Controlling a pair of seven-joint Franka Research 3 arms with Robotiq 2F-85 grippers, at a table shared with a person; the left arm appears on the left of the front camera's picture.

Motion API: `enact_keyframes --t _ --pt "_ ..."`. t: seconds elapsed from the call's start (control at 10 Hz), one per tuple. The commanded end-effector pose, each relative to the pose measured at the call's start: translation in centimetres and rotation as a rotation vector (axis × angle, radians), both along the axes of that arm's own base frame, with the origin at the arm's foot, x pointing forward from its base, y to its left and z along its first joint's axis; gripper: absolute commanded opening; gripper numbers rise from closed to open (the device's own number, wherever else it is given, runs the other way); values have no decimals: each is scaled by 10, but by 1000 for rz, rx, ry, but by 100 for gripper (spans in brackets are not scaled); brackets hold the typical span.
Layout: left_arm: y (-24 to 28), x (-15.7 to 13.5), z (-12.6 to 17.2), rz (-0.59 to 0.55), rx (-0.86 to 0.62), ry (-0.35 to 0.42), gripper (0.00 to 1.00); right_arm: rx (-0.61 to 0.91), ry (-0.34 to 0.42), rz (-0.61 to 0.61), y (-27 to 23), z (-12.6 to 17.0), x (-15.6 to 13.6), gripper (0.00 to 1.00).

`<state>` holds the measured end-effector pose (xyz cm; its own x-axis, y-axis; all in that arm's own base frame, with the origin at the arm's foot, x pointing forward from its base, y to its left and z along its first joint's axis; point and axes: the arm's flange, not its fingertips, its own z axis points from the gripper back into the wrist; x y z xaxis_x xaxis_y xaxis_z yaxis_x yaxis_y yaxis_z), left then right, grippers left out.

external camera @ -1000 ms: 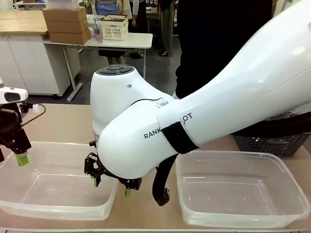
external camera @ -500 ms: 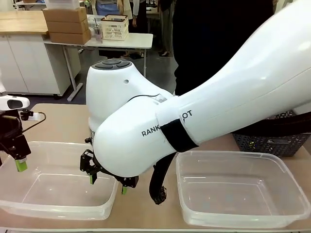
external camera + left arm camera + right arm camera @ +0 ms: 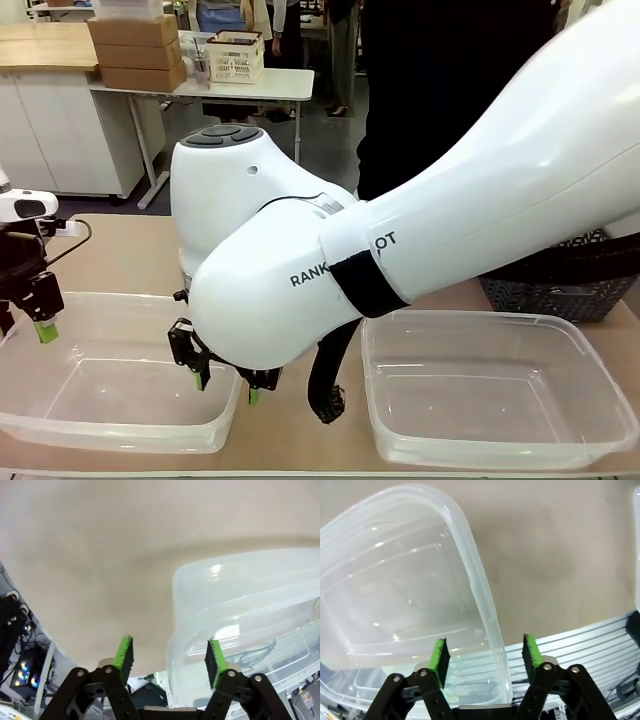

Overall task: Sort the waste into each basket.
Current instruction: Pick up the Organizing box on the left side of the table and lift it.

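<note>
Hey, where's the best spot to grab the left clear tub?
Grip the left tub by the lipped rim on its right side, from above, one finger inside, one outside: the wall there is thin and upright, and the tub is probably too wide to span.

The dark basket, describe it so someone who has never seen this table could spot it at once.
Look to the robot's right end of the tan table, behind the right-hand clear tub. The dark slate basket sits there. It alone is opaque with lattice walls; that tub and the left-hand tub are see-through and smooth.
</note>
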<state>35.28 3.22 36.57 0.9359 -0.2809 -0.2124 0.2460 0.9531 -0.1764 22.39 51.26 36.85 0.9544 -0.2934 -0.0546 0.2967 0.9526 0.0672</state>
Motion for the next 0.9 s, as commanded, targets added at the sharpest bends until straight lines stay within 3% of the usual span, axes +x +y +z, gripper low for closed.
enact_keyframes --t 0.0,0.2,0.3,0.4,0.8 --pt "-20 -127 -69 16 20 -22 0 -31 -66 6 3 7 2 0" --pt "-21 -127 -68 11 24 -24 0 -28 -77 26 2 5 4 0" --pt "-22 -127 -67 11 22 -28 5 -35 -73 38 2 4 5 3" --pt "-23 -127 -67 10 19 -31 0 -37 -67 53 1 4 4 0" --pt "-23 -126 -60 22 9 -44 0 -23 -46 58 -5 6 6 0"
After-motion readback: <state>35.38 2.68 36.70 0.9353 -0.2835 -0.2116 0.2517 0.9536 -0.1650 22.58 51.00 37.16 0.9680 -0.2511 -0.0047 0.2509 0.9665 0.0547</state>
